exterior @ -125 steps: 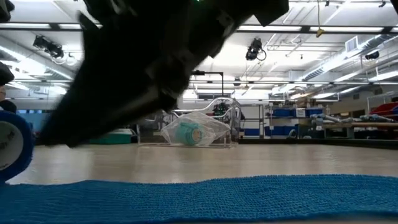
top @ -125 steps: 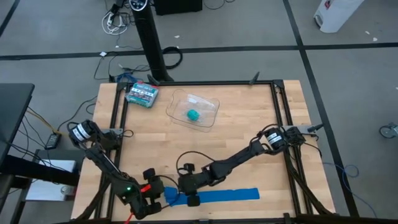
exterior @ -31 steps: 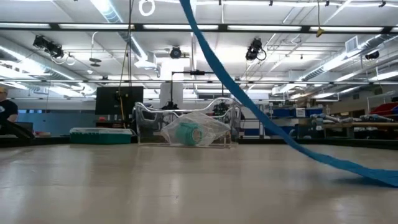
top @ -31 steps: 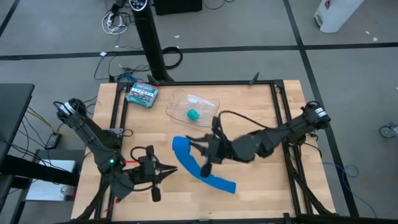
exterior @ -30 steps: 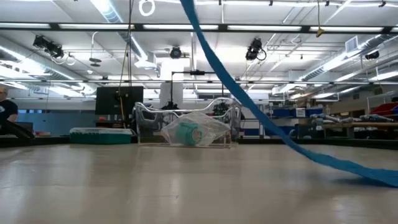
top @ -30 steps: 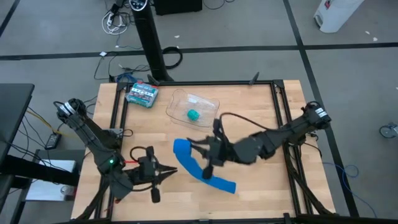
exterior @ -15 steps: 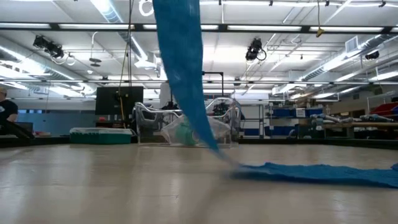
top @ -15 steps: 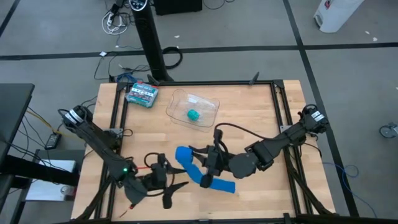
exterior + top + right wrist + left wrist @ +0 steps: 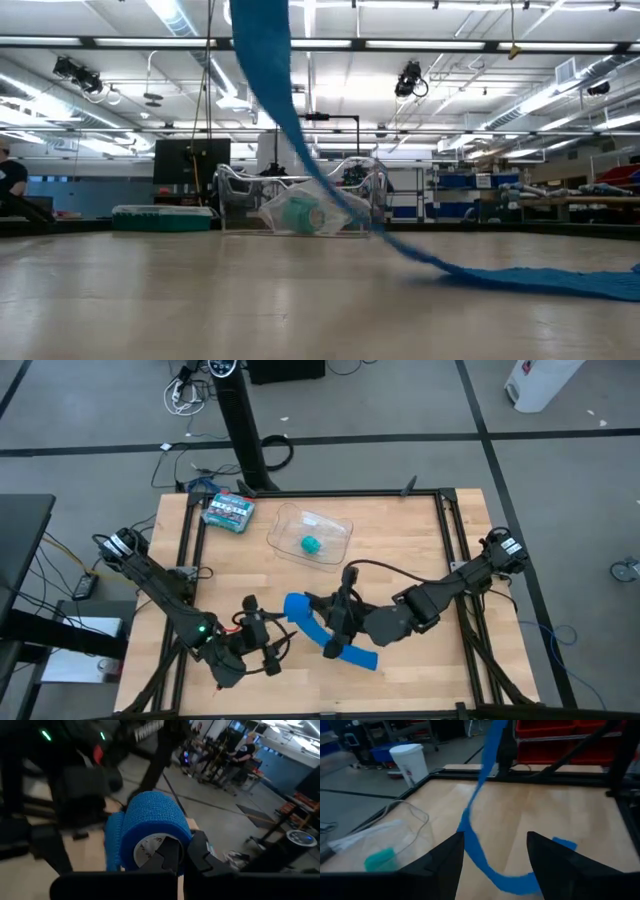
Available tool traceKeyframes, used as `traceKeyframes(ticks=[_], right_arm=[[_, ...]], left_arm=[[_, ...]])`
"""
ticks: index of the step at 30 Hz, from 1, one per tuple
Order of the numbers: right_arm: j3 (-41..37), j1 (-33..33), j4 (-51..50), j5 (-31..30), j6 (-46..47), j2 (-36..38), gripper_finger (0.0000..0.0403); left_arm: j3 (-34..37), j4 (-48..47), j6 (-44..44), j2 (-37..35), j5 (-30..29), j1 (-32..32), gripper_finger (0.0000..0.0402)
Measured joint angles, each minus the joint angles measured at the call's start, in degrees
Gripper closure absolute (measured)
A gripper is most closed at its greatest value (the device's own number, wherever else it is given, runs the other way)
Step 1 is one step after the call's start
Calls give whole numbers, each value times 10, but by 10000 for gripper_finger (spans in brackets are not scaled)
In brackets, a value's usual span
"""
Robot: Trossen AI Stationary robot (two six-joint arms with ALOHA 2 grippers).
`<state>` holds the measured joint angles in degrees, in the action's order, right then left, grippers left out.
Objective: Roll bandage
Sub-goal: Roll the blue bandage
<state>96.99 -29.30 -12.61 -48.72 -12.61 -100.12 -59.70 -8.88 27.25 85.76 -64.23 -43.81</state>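
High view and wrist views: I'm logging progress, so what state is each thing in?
Bright blue fabric bandage: partly rolled, rolled end lifted, tail on the table.
Right gripper: shut on the bandage roll.
Left gripper: open, empty, facing the strip.
Small teal-green roll: inside the clear plastic tray.

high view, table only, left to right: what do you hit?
Green-and-white printed box → left hand → teal-green roll in the clear plastic tray → right hand on the blue bandage, whose loose tail ends farthest right.
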Motion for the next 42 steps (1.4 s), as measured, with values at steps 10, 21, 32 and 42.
traceKeyframes(ticks=[10, 21, 32, 42], right_arm=[[0, 41, -26, 50, -10, 4, 403], [0, 38, -41, 50, 26, 4, 403], [-5, 22, -51, 98, 46, 4, 403], [-142, 58, 58, 137, 41, 35, 403]], left_arm=[[0, -32, 28, 0, 9, 38, 178], [0, 12, -3, 0, 35, 50, 178], [107, 349, -121, 2, 57, 35, 179], [146, 435, -166, 2, 69, 64, 179]])
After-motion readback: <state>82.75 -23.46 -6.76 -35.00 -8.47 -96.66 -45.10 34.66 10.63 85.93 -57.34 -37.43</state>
